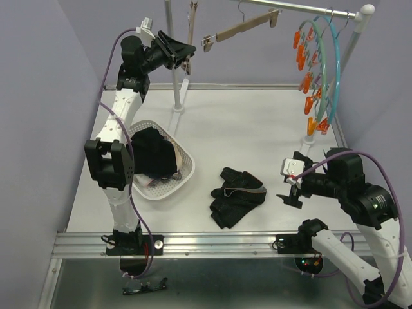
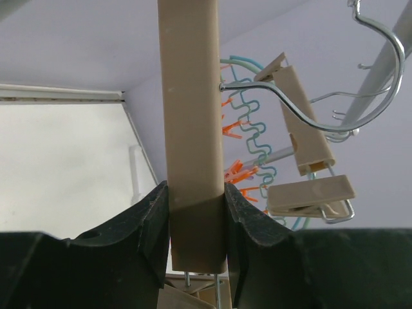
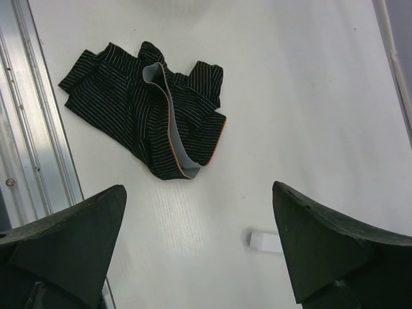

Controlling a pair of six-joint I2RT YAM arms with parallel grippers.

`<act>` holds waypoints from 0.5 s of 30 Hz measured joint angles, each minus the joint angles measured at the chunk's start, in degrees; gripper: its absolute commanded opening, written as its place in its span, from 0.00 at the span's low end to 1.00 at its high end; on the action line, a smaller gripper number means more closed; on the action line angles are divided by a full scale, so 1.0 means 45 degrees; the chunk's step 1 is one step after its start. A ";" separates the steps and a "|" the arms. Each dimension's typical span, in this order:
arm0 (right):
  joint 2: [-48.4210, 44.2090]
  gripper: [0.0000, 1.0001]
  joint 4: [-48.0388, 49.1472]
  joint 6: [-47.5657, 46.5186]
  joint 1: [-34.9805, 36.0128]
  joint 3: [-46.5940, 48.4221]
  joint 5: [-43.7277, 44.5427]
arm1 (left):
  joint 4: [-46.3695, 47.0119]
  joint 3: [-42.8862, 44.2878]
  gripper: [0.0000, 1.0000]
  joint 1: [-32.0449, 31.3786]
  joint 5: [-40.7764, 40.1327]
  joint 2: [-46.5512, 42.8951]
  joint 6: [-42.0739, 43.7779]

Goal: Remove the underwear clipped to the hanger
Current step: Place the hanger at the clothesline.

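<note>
A beige hanger (image 1: 192, 22) hangs steeply from the rail, and my left gripper (image 1: 187, 59) is raised and shut on its lower end. In the left wrist view the hanger bar (image 2: 190, 96) stands between my black fingers (image 2: 151, 225), with its metal hook curving off to the right. No cloth shows on its clips. One black striped underwear (image 1: 237, 195) lies crumpled on the table; it also shows in the right wrist view as underwear (image 3: 148, 109). More black underwear (image 1: 154, 158) fills the white basket (image 1: 187, 172). My right gripper (image 1: 291, 192) hovers open over the table, right of the striped piece.
A second beige hanger (image 1: 241, 29) with a clip (image 2: 311, 195) hangs beside the held one. A teal hoop hanger with orange pegs (image 1: 315, 77) hangs at the rail's right end. The rack pole (image 1: 175, 64) stands at the back. A small white piece (image 3: 265, 241) lies under my right gripper.
</note>
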 measured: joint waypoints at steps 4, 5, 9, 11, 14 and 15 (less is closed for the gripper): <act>-0.0146 1.00 0.0155 0.0024 0.0000 -0.0185 -0.0034 | 0.0180 0.0772 0.00 -0.0291 -0.0078 0.0131 -0.0942; -0.0170 1.00 0.0160 0.0024 0.0000 -0.0204 -0.0039 | 0.0267 0.1020 0.00 -0.0359 -0.0112 0.0189 -0.1083; -0.0287 1.00 0.0257 0.0034 0.0000 -0.0418 -0.0068 | 0.0821 0.1802 0.00 -0.0665 -0.0238 0.0204 -0.1749; -0.0340 1.00 0.0267 0.0063 0.0000 -0.0520 -0.0073 | 0.1268 0.2001 0.00 -0.0821 -0.0296 0.0204 -0.2229; -0.0403 1.00 0.0253 0.0073 0.0000 -0.0597 -0.0078 | 0.1535 0.2079 0.00 -0.0981 -0.0418 0.0282 -0.2822; -0.0408 1.00 0.0277 0.0073 -0.0005 -0.0597 -0.0087 | 0.1613 0.2108 0.00 -0.1001 -0.0471 0.0350 -0.3002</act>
